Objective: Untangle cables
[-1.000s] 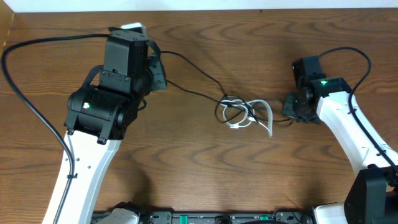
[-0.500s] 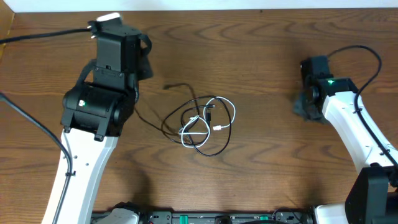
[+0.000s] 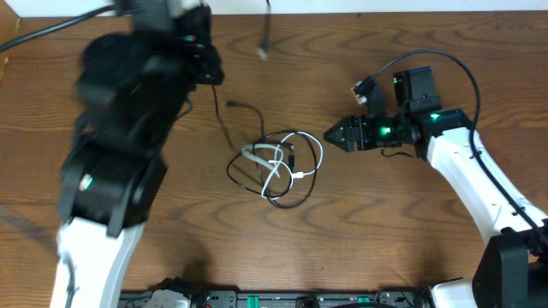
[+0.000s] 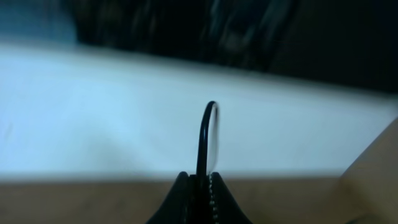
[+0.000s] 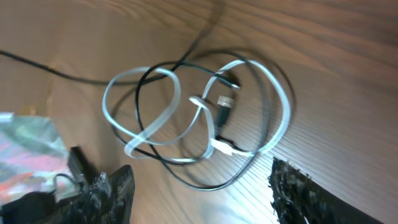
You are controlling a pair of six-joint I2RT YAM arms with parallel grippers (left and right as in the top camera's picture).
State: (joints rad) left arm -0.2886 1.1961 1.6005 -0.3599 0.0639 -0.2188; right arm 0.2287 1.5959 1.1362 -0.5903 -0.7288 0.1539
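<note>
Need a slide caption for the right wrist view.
Right gripper, open, hovers above tangled white and black cables on the wooden table.

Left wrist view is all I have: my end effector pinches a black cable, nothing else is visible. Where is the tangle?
Observer: The tangle lies on the table between the two arms, away from your left end effector.
Operator: Does my cable run into it?
Observer: Yes. The black cable leads from your grip down into the knot, wound with a white cable.
Operator: And the other arm?
Observer: Overhead, the right end effector is open, pointing at the tangle from the right side, not touching it.
</note>
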